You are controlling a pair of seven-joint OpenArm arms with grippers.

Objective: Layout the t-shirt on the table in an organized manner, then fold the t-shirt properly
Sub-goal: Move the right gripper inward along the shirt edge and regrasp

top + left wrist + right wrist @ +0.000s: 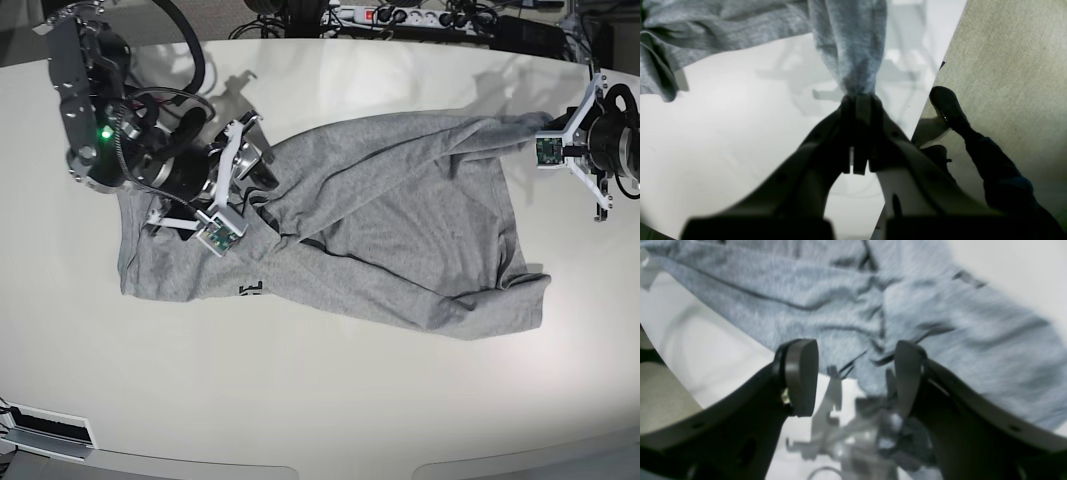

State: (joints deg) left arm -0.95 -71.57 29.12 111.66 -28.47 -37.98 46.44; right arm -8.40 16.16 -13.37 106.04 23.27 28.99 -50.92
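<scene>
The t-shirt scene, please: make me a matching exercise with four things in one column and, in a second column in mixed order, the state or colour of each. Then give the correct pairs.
Column one:
1. left gripper
2. right gripper
3. t-shirt
4. table

Column two:
A. heather-grey, wrinkled, partly doubled over itself
B. glossy off-white
C. jaws apart, hovering at the cloth
D. jaws closed, pinching a bunch of cloth

Pairs: 1-D, 2-C, 3-A, 4-B
</scene>
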